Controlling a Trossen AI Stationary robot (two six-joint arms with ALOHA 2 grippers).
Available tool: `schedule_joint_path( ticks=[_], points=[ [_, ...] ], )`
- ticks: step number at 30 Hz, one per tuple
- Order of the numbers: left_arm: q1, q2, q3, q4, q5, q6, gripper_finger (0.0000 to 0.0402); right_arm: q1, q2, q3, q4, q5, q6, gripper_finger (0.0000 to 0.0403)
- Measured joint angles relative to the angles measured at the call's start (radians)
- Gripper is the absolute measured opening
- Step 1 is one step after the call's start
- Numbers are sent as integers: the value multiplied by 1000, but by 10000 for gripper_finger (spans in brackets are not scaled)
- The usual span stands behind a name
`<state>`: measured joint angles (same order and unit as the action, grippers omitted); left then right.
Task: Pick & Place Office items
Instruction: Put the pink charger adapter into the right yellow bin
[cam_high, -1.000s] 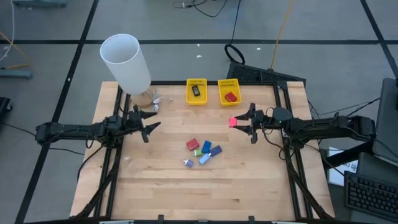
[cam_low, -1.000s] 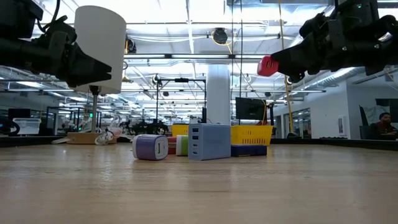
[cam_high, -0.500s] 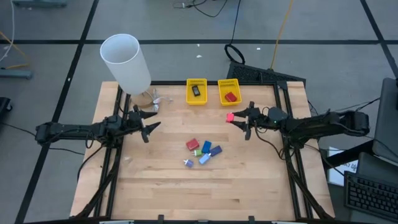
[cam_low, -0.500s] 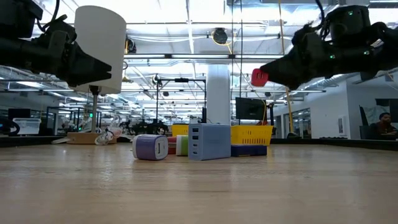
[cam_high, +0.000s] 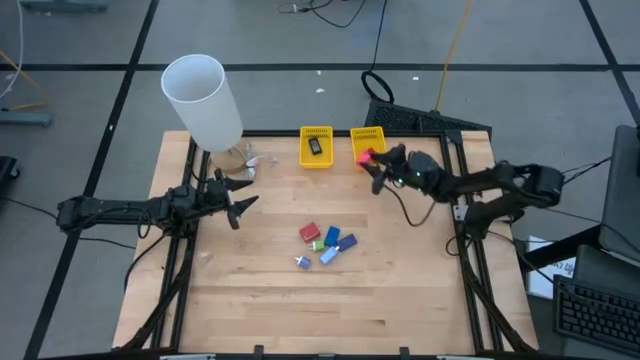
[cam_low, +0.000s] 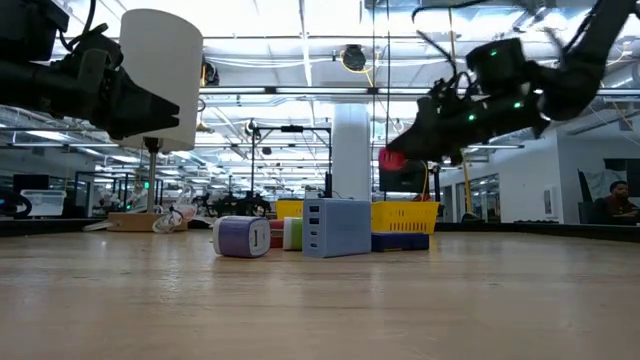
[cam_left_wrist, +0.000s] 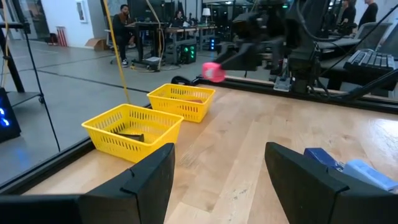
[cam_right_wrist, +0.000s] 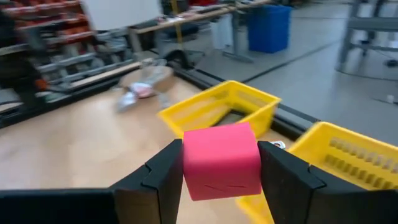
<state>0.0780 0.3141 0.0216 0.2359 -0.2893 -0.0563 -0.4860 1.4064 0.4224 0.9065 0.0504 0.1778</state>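
Observation:
My right gripper (cam_high: 372, 162) is shut on a small pinkish-red block (cam_right_wrist: 221, 159), held in the air over the near edge of the right yellow basket (cam_high: 368, 138). The left yellow basket (cam_high: 316, 147) holds a black rectangular item (cam_high: 314, 146). Several more office items, red, green and blue, lie in a cluster (cam_high: 325, 243) on the table's middle. My left gripper (cam_high: 240, 193) waits open near the table's left edge, with nothing between its fingers (cam_left_wrist: 149, 180). My right gripper pinches the red block by two opposite sides (cam_right_wrist: 186, 163) between its two fingers (cam_right_wrist: 160, 177). The fingers lie about level and come from the table's right, slanting toward the far edge. The block (cam_low: 392, 159) is lifted clear, well above the table.
A tall white cylinder (cam_high: 203, 100) stands at the far left corner, with some crumpled clutter (cam_high: 248, 160) beside its foot. A dark frame runs along the table's edges (cam_high: 455, 190). Bare wood lies in front of the cluster and between the arms.
My right gripper has carried the red block toward the table's far edge and a little left, from open table to the right basket's near edge. It has turned to point more toward the far left and sunk slightly. It stays shut on the block.

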Motion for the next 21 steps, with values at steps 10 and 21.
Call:
schedule_joint_path(
  ticks=[10, 21],
  points=[
    [0, 0, 0, 0, 0, 0, 253, -150, 183, 152, -1, -78, -1, 167],
    [0, 0, 0, 0, 0, 0, 253, -251, 334, 205, 28, -80, 17, 167]
  ],
)
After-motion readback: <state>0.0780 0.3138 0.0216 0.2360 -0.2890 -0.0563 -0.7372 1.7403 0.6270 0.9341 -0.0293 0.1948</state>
